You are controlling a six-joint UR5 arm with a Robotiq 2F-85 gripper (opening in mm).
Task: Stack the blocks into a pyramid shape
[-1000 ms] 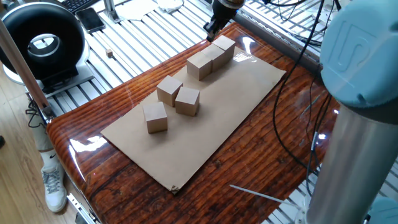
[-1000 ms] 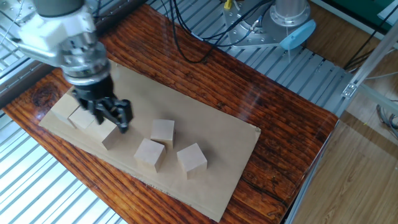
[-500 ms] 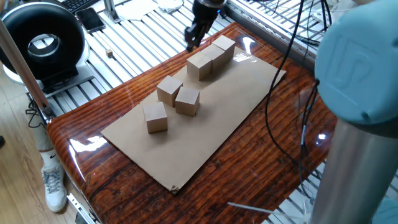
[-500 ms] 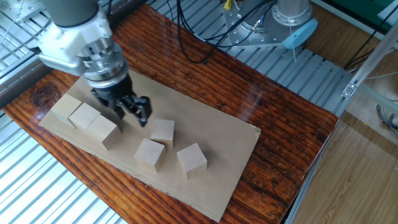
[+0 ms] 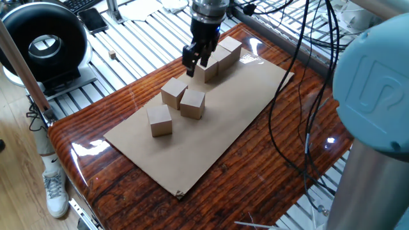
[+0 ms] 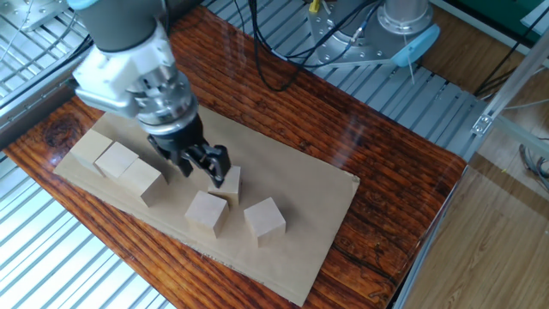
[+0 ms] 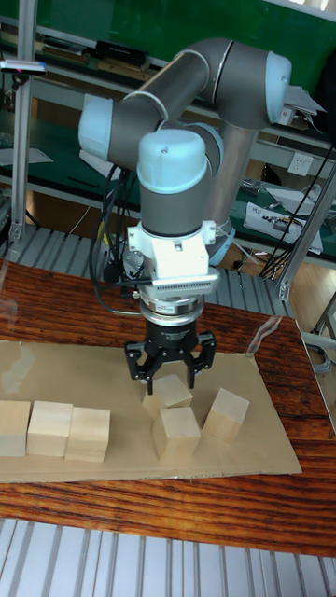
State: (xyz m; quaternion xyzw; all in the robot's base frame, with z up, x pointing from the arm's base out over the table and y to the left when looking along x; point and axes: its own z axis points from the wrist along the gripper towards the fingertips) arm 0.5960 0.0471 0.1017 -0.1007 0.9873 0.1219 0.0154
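Six tan wooden blocks lie on a cardboard sheet [image 5: 243, 108]. Three of them form a touching row [image 5: 219, 56] [image 6: 116, 160] [image 7: 50, 428]. The other three lie loose: one [image 5: 174, 91] [image 6: 227, 182] [image 7: 169, 391], a second [image 5: 193, 103] [image 6: 207, 212] [image 7: 177, 431] and a third [image 5: 160, 120] [image 6: 264, 220] [image 7: 226, 413]. My gripper [image 5: 193, 61] [image 6: 204, 165] [image 7: 170, 367] hangs open and empty just above the first loose block, between it and the row. Its fingers stand to either side of the block's top. No block sits on another.
The sheet rests on a glossy wooden table [image 5: 294, 147] with slatted metal around it. A black round device [image 5: 45, 41], a tiny cube [image 5: 113, 55] and a phone [image 5: 96, 19] lie off the far left. Cables [image 5: 300, 70] trail behind the arm.
The gripper has moved away from the far end of the row of three, toward the loose blocks, and come lower. It stays open. No block has moved.
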